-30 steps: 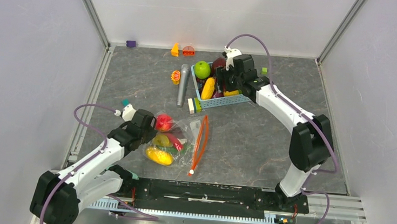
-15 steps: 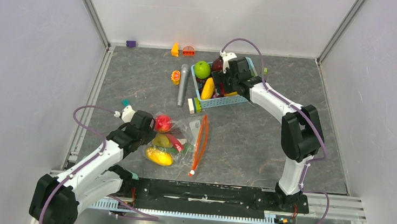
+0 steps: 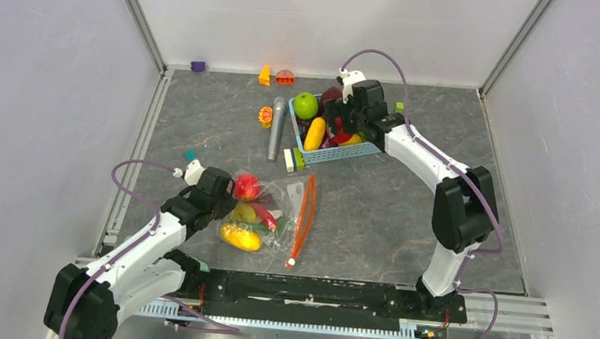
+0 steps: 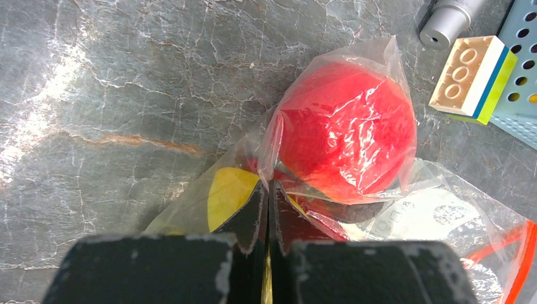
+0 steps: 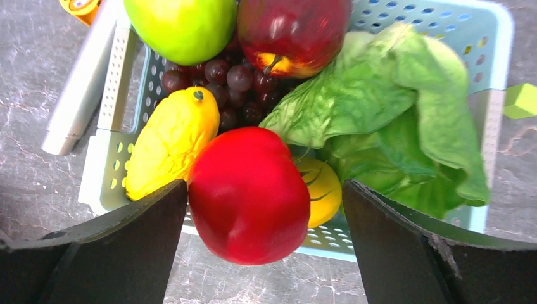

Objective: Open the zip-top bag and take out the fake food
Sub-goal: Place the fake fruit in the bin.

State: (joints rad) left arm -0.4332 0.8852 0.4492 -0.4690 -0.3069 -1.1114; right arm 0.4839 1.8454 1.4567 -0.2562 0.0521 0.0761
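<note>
The clear zip-top bag lies in front of the left arm, its orange-red zip strip on the right side. Inside it are a red round fruit, yellow pieces and a white piece. My left gripper is shut on the bag's plastic at its left end. My right gripper is open above the near edge of the light-blue basket. A red fruit sits between its wide-apart fingers, by the left one.
The basket holds a green apple, a dark red apple, grapes, a yellow mango and lettuce. A grey cylinder and a toy brick lie left of it. Small toys line the back wall.
My right gripper swung left over the basket, then back, and a red fruit now shows at the basket's near edge. The left gripper and the bag have not moved.
</note>
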